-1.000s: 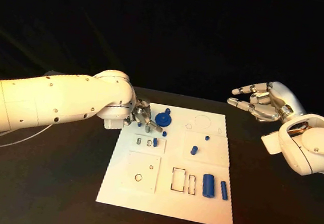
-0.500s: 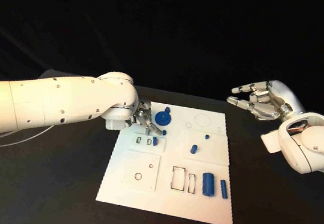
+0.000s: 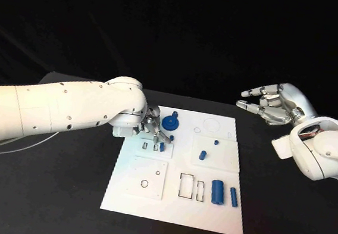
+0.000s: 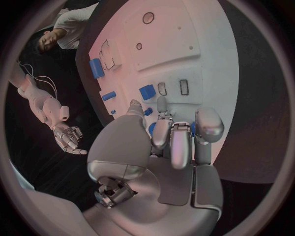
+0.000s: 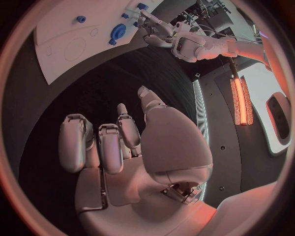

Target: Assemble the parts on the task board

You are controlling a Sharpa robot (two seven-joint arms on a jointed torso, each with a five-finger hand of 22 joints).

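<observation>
The white task board (image 3: pixel 176 205) lies mid-table, also seen in the left wrist view (image 4: pixel 209 59). My left hand (image 3: pixel 150 127) hovers low over its far left part, fingers curled down beside a blue gear-shaped part (image 3: pixel 171 123). In the left wrist view the fingers (image 4: pixel 175 142) hide most of that part, and a tiny blue piece (image 4: pixel 147 111) shows between thumb and fingertip; a grip cannot be made out. A small blue block (image 3: pixel 161 148) stands beside two slots. My right hand (image 3: pixel 271 106) is raised off the board's far right, fingers curled in and empty (image 5: pixel 123 142).
Two blue cylinders (image 3: pixel 225 194) lie at the board's near right next to outlined slots. A blue oblong piece (image 3: pixel 203 156) and a small peg (image 3: pixel 216 143) sit on the right panel. Black table surrounds the board on all sides.
My left hand has slid slightly nearer along the board's left side, toward the slots. The right hand has stayed still.
</observation>
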